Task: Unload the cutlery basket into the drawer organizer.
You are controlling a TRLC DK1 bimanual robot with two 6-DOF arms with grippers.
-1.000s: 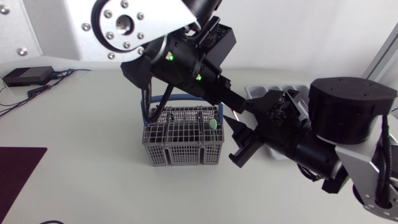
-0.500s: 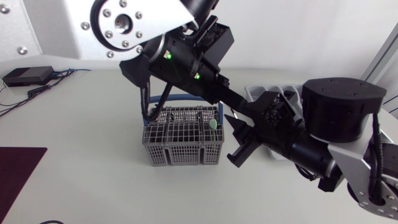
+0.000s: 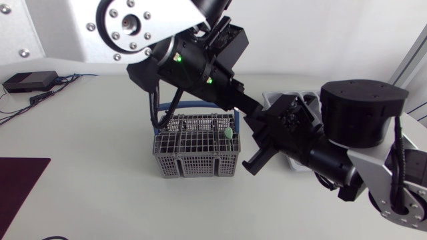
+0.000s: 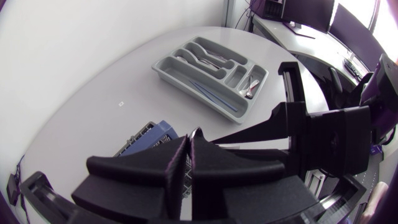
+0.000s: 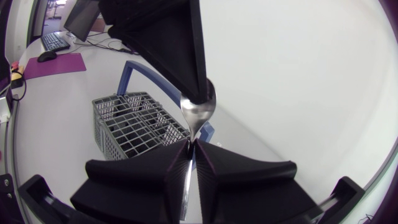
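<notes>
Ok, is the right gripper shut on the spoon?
Shut: in the right wrist view the right gripper pinches the spoon handle between both fingers.

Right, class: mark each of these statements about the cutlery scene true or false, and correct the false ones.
1. The left gripper and the right gripper both grip the same spoon. True.
2. The cutlery basket lies on its side. False: it stands upright.
3. The drawer organizer is empty. False: cutlery lies in several of its compartments.
4. A green-handled piece stands in the basket. True.
</notes>
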